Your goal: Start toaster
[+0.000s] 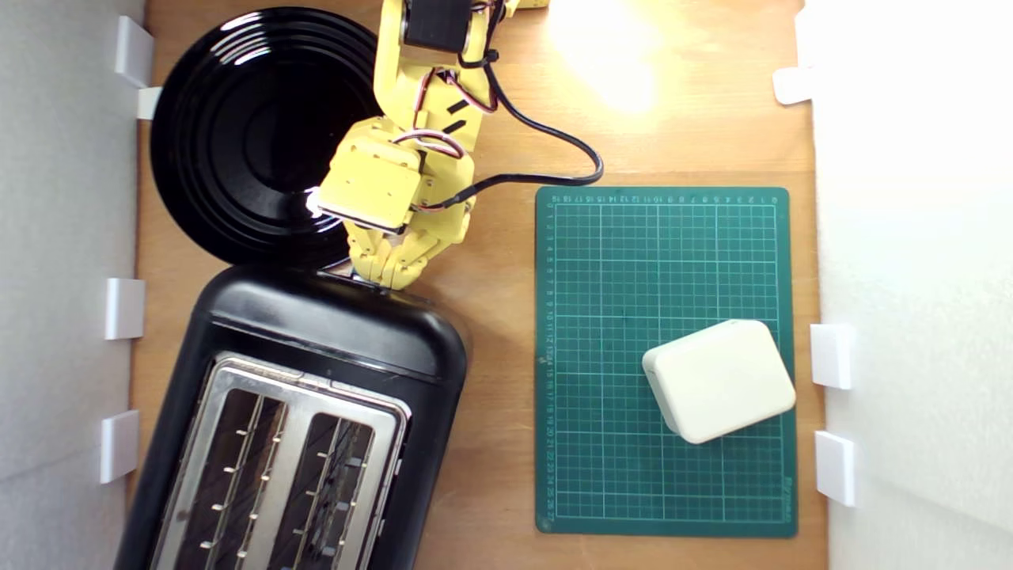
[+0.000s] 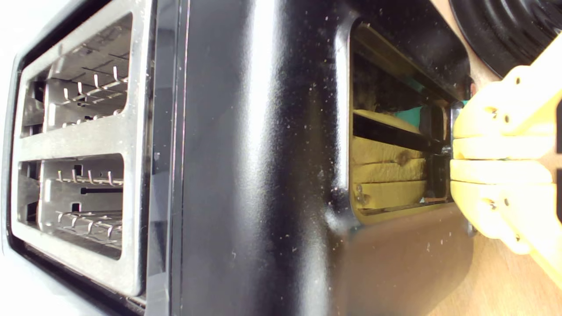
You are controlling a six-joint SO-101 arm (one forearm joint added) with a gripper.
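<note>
Toaster (image 1: 316, 332) lies diagonally (lever end toward claw (image 1: 388, 273)).

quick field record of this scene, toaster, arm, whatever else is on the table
toaster: black, two empty slots, silver top plate
gripper: at the toaster's end wall, jaws look closed together
lever knob: black, beside the gripper's tip; contact unclear
plate: glossy black, empty, beside the toaster
cutting mat: green, holds a cream box

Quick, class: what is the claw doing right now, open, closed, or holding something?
Claw: closed, fingers together, tips against the end of the toaster at its lever slot; whether it grips the lever cannot be told.
</note>
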